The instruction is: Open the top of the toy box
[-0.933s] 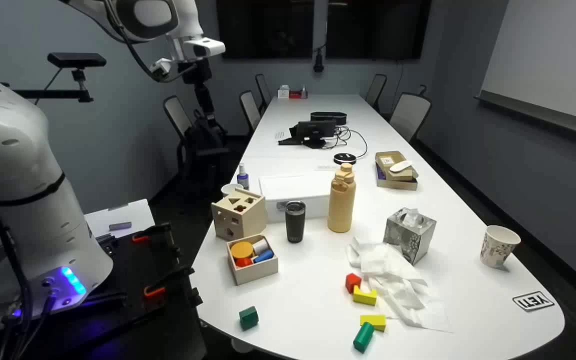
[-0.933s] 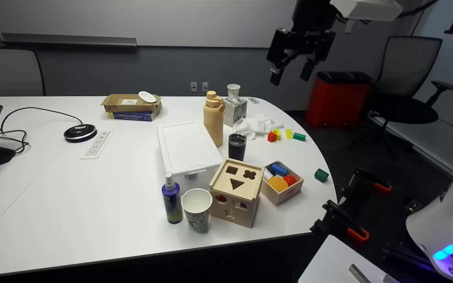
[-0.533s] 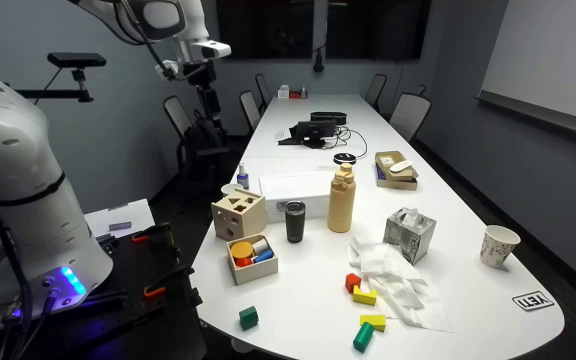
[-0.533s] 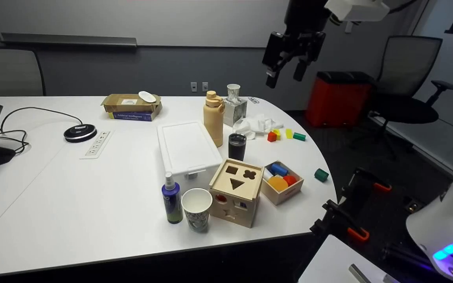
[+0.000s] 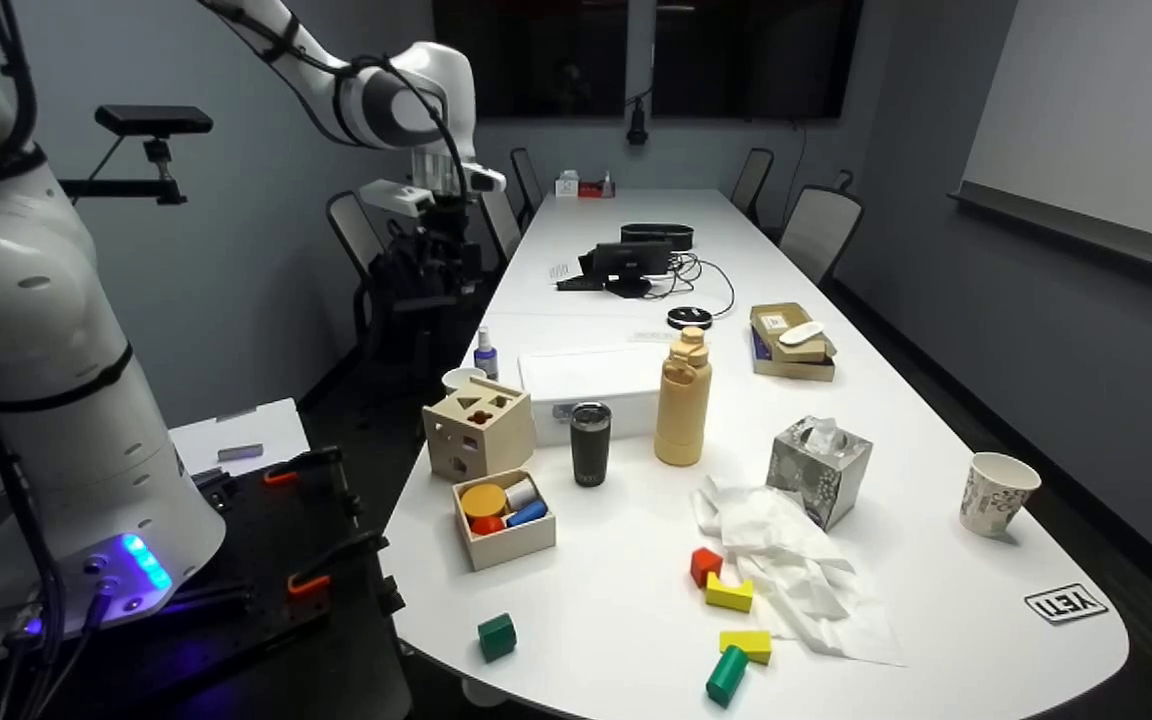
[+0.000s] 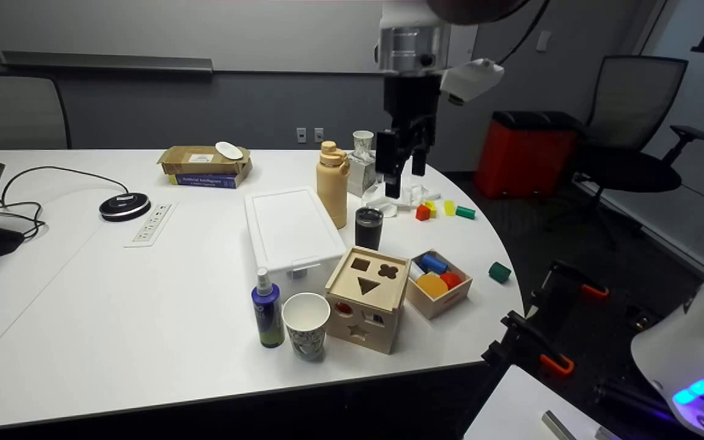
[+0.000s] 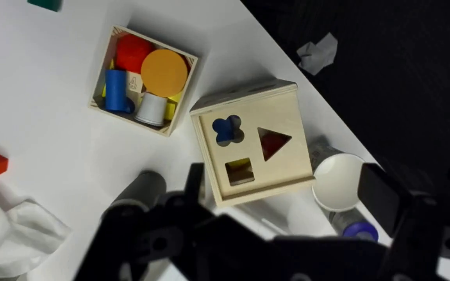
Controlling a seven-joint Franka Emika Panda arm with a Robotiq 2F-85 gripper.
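As my black two-fingered gripper (image 7: 286, 189) hangs in the air with its jaws spread wide, I look down past them, in the wrist view, at the flat square light-wood lid (image 7: 251, 144), whose clover, triangle and square holes show blue, red and yellow. It lies in place on the small light-wood cube toy box (image 6: 359, 310), which stands near the edge of the white table (image 6: 144, 342). Just beside that box I have a low light-wood tray (image 6: 450, 301) of coloured blocks (image 6: 432, 285); on another side is a white patterned paper cup (image 6: 307, 327), though I can't tell whether it touches, and next to the cup a purple spray bottle (image 6: 267, 315). Farther out stand a black tumbler (image 6: 368, 233) and a white lidded plastic bin (image 6: 294, 229). Beyond those I see an upright tan bottle (image 6: 332, 189), crumpled white tissues (image 5: 786, 565) and a grey patterned tissue box (image 5: 804, 475).
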